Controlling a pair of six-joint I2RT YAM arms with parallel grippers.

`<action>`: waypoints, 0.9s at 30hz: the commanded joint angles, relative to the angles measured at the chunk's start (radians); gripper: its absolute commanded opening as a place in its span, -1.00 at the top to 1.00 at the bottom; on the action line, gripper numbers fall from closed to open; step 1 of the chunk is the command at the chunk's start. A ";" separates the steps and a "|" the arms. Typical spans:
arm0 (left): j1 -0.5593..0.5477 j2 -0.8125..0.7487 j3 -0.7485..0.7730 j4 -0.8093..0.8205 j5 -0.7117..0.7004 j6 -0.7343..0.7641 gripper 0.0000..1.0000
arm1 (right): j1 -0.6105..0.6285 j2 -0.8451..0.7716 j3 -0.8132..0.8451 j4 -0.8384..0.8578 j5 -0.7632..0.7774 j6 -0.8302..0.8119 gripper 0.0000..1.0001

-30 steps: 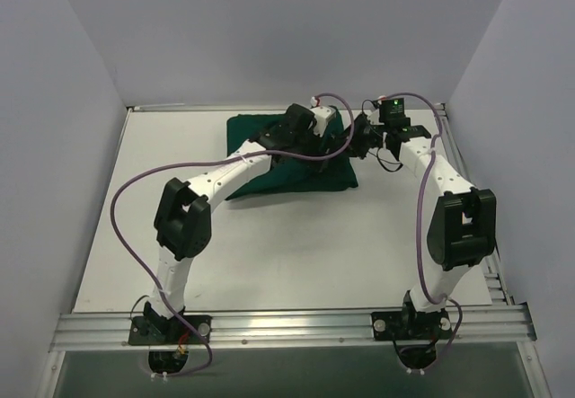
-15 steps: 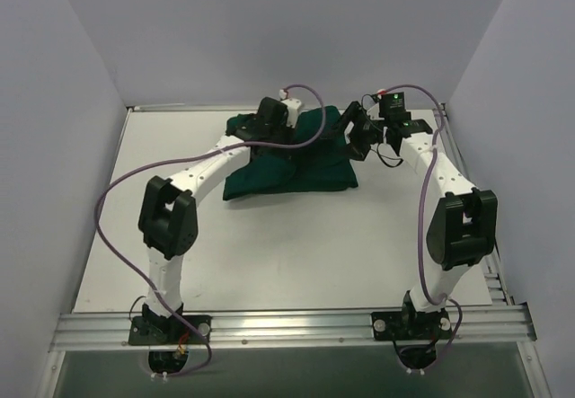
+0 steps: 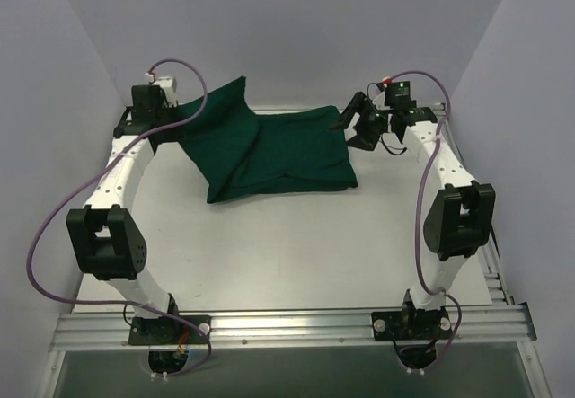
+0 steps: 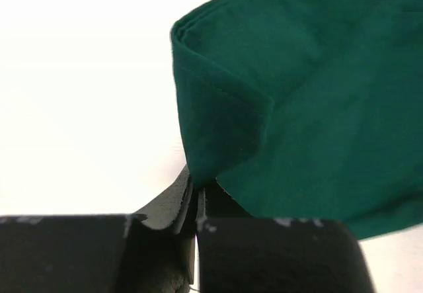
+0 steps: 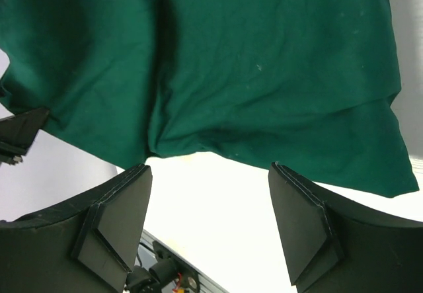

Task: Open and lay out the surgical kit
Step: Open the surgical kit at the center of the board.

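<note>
A corner of the dark green cloth wrap (image 3: 269, 151) is pinched in the closed left gripper (image 4: 195, 197), raised at upper left; the rest (creased) is spread across the upper centre of the white table (image 3: 269, 254); the right gripper (image 5: 208, 220) is held wide, empty, at the cloth's right edge.

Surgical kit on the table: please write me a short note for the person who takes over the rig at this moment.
Left gripper: jaws shut on a corner of the green cloth wrap, lifted toward the far-left corner of the table.
Right gripper: jaws open, holding nothing, by the cloth's far-right corner.
Done: one flap is drawn out to the left.
Left: the rest of the wrap lies folded over, and nothing of its contents shows yet. Open the other flaps, then lay out what is inside.
</note>
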 commanded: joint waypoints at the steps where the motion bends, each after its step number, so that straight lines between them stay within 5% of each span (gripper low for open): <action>1: 0.105 -0.036 -0.072 0.000 -0.011 0.071 0.95 | 0.026 0.020 0.034 -0.035 0.001 -0.044 -0.44; 8: 0.253 -0.046 -0.211 0.072 -0.190 0.056 0.93 | 0.078 0.072 0.080 -0.084 0.004 -0.110 -0.42; 17: 0.355 0.059 -0.147 0.069 -0.306 0.033 0.94 | 0.231 0.247 0.333 -0.203 0.070 -0.250 -0.29; 19: 0.371 0.071 -0.149 0.054 -0.394 0.013 0.62 | 0.282 0.328 0.460 -0.237 0.098 -0.278 -0.18; 20: 0.387 0.091 -0.143 0.034 -0.395 0.008 0.08 | 0.300 0.351 0.494 -0.246 0.105 -0.284 -0.16; 27: 0.385 0.117 -0.075 -0.056 -0.295 -0.068 -0.58 | 0.415 0.478 0.621 -0.229 0.156 -0.310 -0.12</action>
